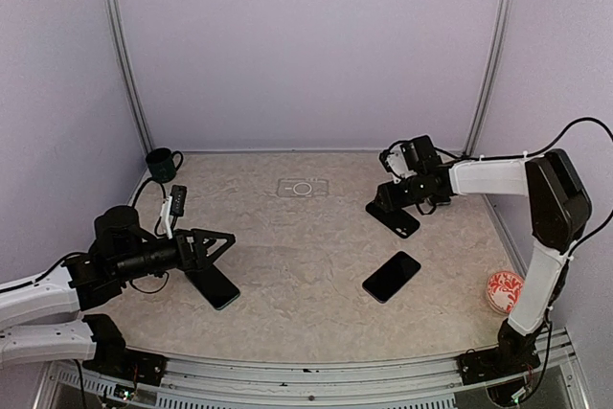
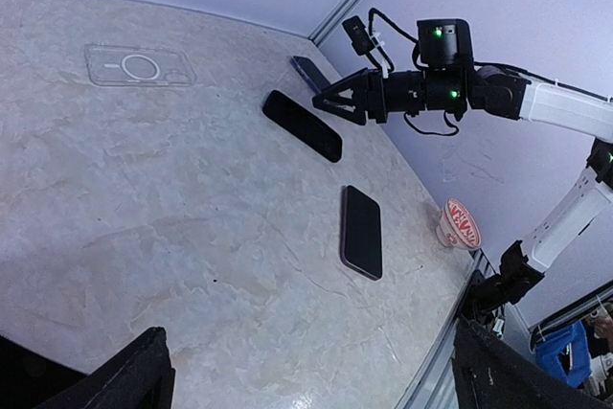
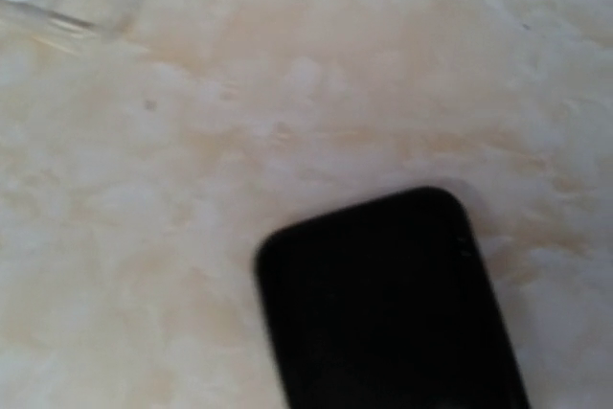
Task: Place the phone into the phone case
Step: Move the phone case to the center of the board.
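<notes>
Black phone point(image 1: 393, 219) lies flat on the tabletop point(image 1: 287, 237) at the right claw's point(image 1: 383, 202) tips, well apart from the clear phone case point(image 1: 303, 187). Whether that claw is spread or clamped, I cannot tell. The left claw point(image 1: 218, 248) gapes wide and empty. A shallow pinch on so thin a slab could slip. The right wrist view is blurred and cuts off the phone's lower end.

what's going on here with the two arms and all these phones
The job is getting a phone into the clear phone case, which lies empty at the back of the table. The right gripper is over one black phone; whether it grips it is unclear. The left gripper hangs open over a second phone. A third phone lies untouched between them.
</notes>
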`<state>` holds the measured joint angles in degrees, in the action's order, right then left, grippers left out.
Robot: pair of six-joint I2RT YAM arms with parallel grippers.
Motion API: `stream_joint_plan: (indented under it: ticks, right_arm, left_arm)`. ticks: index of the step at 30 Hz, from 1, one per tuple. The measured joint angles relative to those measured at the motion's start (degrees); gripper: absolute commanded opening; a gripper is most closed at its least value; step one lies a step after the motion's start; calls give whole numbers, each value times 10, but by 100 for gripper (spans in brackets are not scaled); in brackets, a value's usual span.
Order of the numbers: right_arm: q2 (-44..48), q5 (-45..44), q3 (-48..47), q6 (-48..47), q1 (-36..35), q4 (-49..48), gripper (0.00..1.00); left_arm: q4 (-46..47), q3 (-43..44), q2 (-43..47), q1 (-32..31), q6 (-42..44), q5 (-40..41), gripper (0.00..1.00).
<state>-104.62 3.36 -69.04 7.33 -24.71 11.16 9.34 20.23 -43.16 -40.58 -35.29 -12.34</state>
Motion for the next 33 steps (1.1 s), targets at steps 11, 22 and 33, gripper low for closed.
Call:
stream_joint_plan:
  ticks: [11,22,33]
  right_arm:
    - [-48,-97,-19,19,11,29,56]
    - [-55,-63,-5,59,66,38,62]
    - [-44,61,51,83,94,-3,61]
  left_arm:
    - [0,0,0,0,-5,0,99]
    - [0,-1,5,0,-5,0,99]
    - [5,-2,0,0,-5,0,99]
